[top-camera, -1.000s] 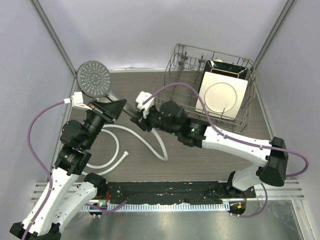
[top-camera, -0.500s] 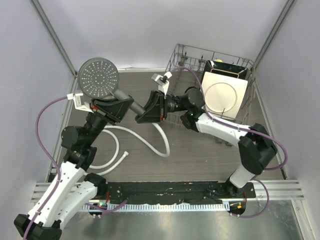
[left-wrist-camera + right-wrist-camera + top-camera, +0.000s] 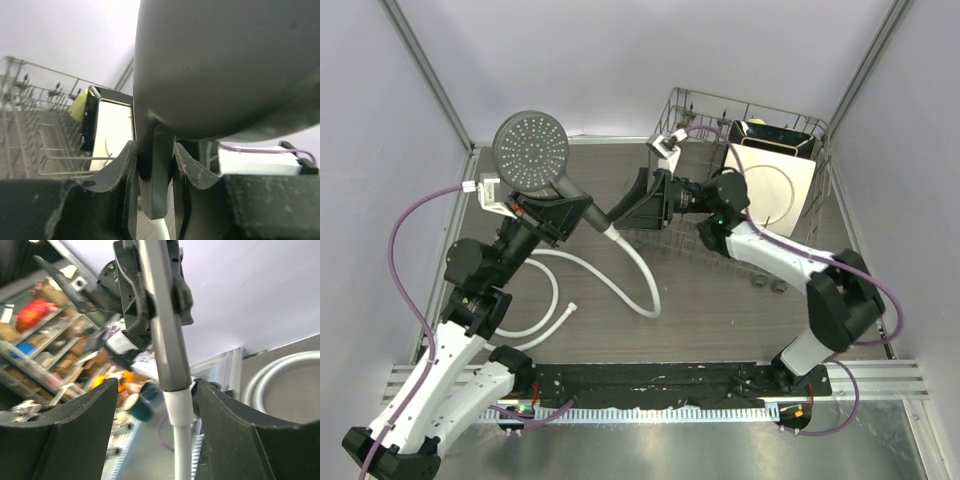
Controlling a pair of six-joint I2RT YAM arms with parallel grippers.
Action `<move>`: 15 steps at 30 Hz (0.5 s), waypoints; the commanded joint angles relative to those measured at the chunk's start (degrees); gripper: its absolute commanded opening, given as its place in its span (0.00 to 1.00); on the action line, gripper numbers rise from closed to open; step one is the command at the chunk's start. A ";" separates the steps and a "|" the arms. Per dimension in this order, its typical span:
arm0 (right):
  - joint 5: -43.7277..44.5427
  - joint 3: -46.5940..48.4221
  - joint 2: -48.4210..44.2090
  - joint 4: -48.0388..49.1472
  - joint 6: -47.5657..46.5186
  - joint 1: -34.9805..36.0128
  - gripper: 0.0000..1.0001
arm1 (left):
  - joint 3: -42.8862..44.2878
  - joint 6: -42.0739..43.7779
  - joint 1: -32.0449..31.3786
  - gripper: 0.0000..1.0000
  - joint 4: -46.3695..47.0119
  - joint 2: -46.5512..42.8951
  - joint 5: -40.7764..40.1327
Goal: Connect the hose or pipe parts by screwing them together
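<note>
The top view is evenly and brightly lit by soft light from above; only faint shadows are cast on the table (image 3: 720, 300) beneath the white hose (image 3: 638, 270). A bright strip is seen along the table's far edge, and dull glare on the metal plate (image 3: 720, 445) at the near edge. In the left wrist view the shower head (image 3: 225, 65) is rendered dark and out of focus, the dish rack (image 3: 35, 135) soft. In the right wrist view the right gripper's fingers (image 3: 65, 440) are shadowed and blurred and the shelves (image 3: 30, 315) behind are smeared, while the handle (image 3: 162, 315) is kept fairly sharp.
</note>
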 commanded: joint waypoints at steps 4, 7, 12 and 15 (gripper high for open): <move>16.61 3.00 -18.35 -55.15 -50.71 0.01 0.73 | 6.02 5.46 0.05 0.00 -7.76 -1.45 -7.60; 26.80 6.25 -22.05 -67.91 -60.64 3.94 0.73 | 6.90 5.81 -0.04 0.00 -10.14 -1.80 -10.32; 57.99 14.77 -21.45 -83.39 -73.75 18.27 0.73 | 10.32 4.59 -0.04 0.00 -16.89 -0.66 -14.99; 74.57 17.33 -18.99 -85.33 -79.02 26.54 0.73 | 12.43 2.39 -0.04 0.00 -19.99 -0.31 -18.95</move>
